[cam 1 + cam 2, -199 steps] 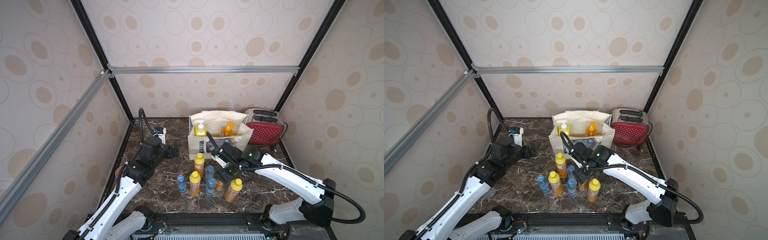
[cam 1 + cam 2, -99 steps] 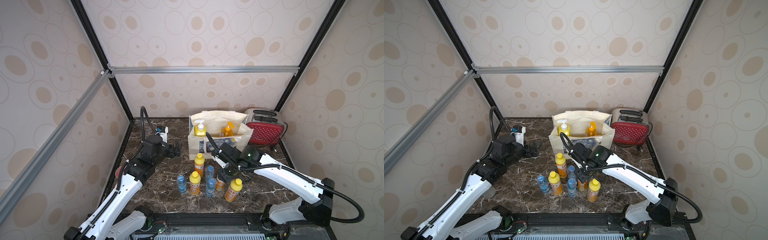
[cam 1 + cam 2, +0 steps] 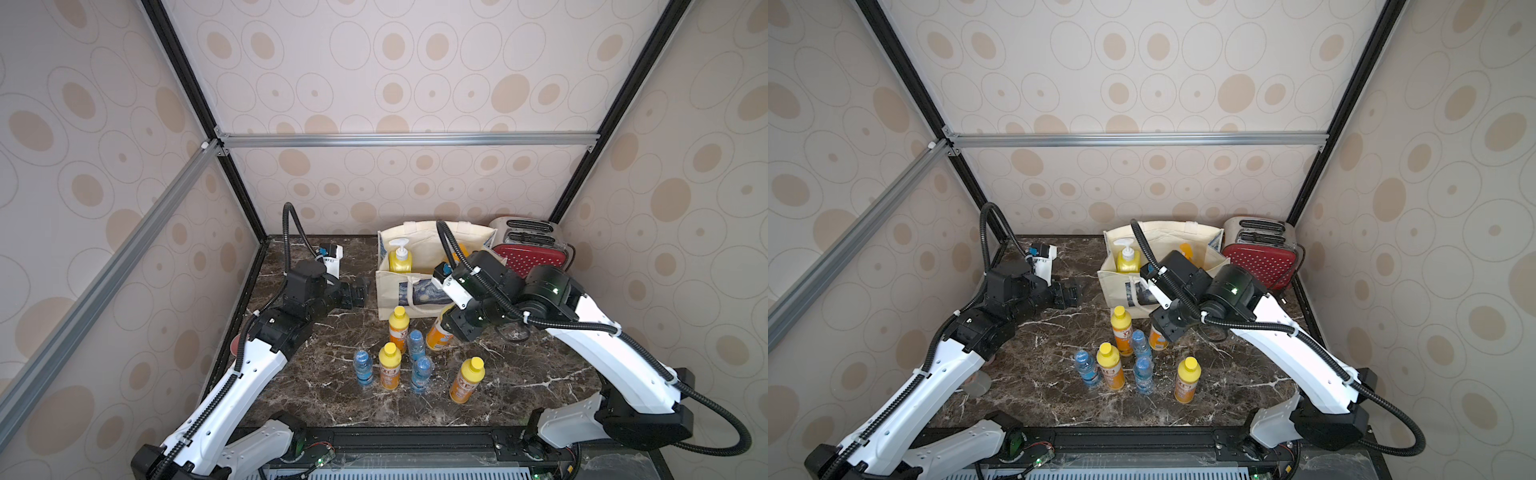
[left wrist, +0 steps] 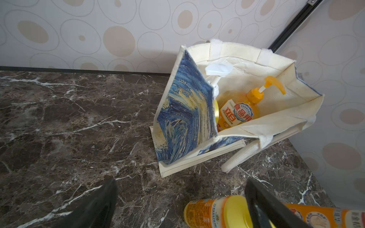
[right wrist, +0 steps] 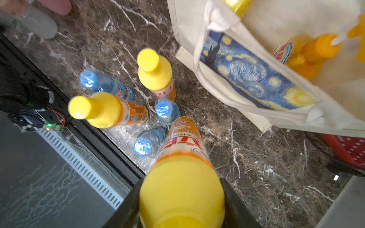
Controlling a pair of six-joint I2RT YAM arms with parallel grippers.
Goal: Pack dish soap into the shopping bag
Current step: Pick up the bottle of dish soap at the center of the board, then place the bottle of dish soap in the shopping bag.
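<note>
The shopping bag (image 3: pixel 395 286) (image 3: pixel 1115 286) (image 4: pixel 185 110) (image 5: pixel 246 75) stands open at the back middle of the table. Inside it are a big yellow dish soap bottle with a white pump (image 3: pixel 400 261) (image 3: pixel 1127 262) and an amber one with an orange pump (image 3: pixel 1187 250) (image 4: pixel 239 112). My right gripper (image 3: pixel 451 328) (image 5: pixel 181 199) is shut on a small orange yellow-capped bottle (image 3: pixel 438 336) (image 3: pixel 1158 337) (image 5: pixel 181 173), which hangs tilted just in front of the bag. Three more small orange bottles (image 3: pixel 399 328) (image 3: pixel 389 365) (image 3: pixel 467 380) stand on the table. Left of the bag my left gripper (image 3: pixel 359 291) (image 4: pixel 180 184) is open and empty.
Three clear blue-capped water bottles (image 3: pixel 363 368) (image 3: pixel 415 345) (image 3: pixel 421 374) stand among the orange ones. A red white-dotted toaster (image 3: pixel 528 249) (image 3: pixel 1262 253) sits right of the bag against the wall. A small grey and pink object (image 3: pixel 980 382) lies near the left edge.
My right gripper closed on the small orange bottle and raised it, tilted, toward the bag. My left gripper moved a little closer to the bag's left side, still open.
</note>
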